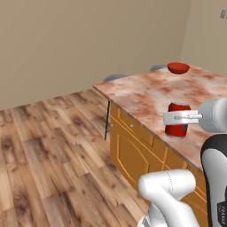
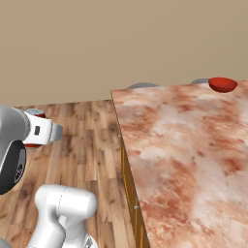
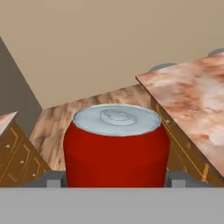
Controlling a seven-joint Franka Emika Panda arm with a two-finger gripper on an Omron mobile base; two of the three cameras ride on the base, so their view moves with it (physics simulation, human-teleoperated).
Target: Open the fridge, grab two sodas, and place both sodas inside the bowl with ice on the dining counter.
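Meanwhile, end effector (image 1: 170, 118) grips red can (image 1: 178, 123) beside dining counter (image 1: 150, 95).

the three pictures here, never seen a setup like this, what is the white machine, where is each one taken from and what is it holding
This is a rendered kitchen. The white machine is a robot arm on a base that can drive. Two pictures come from cameras on that base, behind the arm to its left and right. The third looks along the end effector itself. Its fingers sit on either side of a small plain red cylindrical can with a silver top, so it is holding the can upright in the air. Ahead is the long island counter with a pinkish-brown marbled stone top and orange base. At its far end sits a shallow glossy red bowl. Grey stools stand beyond.
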